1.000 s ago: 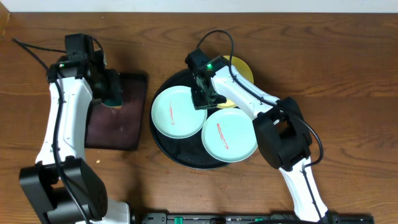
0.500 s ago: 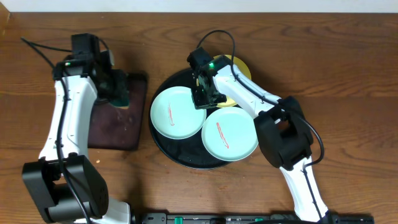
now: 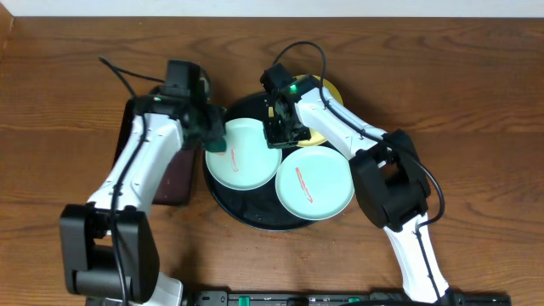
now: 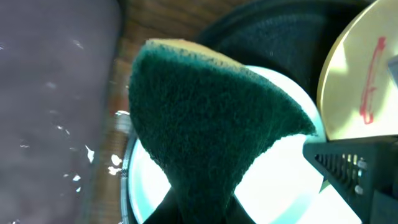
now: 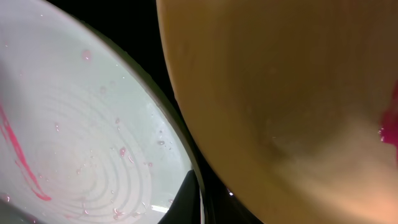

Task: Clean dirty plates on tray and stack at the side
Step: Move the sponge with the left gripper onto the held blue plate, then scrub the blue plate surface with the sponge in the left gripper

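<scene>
— Brown wooden tabletop below, nothing else for background. Starting at the left pincer?

— Clenched on a green sponge, scouring face up. Hovering at nine o'clock over the left mint plate; cannot tell whether touching.

— And the right pincer?

— Looks clamped on the rim of the left mint plate, beside the yellow plate tilted up at one o'clock on the black tray.

— Further out?

— Second mint plate at five o'clock on the tray, lying flat, red streak across. Same kind of streak on the other two. Small brown tray out at nine o'clock, just beside the black one.

— Handling?

— Probably light, stiff plastic, slick with those droplets. Best taken by the rim, pinched top and bottom. Likely to skate under the sponge unless braced.
</scene>
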### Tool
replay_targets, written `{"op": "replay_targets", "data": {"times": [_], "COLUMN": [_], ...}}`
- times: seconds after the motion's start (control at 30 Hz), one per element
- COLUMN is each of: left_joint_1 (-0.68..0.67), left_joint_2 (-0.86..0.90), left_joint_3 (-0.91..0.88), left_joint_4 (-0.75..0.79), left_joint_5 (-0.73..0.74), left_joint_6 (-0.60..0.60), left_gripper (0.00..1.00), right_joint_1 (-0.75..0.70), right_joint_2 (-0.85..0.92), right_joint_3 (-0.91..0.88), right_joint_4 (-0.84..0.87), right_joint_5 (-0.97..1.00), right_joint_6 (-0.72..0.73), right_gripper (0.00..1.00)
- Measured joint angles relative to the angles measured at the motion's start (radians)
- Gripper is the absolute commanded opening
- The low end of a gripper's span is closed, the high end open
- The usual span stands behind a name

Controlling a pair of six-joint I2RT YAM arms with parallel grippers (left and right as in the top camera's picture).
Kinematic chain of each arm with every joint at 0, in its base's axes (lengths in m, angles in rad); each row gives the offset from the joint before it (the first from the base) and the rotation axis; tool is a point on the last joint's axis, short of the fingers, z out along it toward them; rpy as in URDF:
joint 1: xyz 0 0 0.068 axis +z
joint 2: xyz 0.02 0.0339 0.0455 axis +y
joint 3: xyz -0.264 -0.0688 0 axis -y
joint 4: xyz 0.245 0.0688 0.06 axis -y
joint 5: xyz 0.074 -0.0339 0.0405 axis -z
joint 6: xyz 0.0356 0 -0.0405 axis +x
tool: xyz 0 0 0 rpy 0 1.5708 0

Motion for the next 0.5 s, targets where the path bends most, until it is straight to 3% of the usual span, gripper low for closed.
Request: {"op": "replay_targets", "data": {"times": [0.5], "left_joint_1": [-0.073], "left_joint_2": [0.227], "left_joint_3": [-0.016], "left_joint_4": [0.043], "left_joint_5": [0.013], "left_joint_6": [-0.108], "left_gripper": [0.07], "right_joint_1": [0.000], "right_joint_2": [0.000], "right_joint_3": [-0.001], "right_joint_4": [0.002], "right_joint_5": [-0.005], "right_joint_6": [0.000], "right_gripper": [0.01]}}
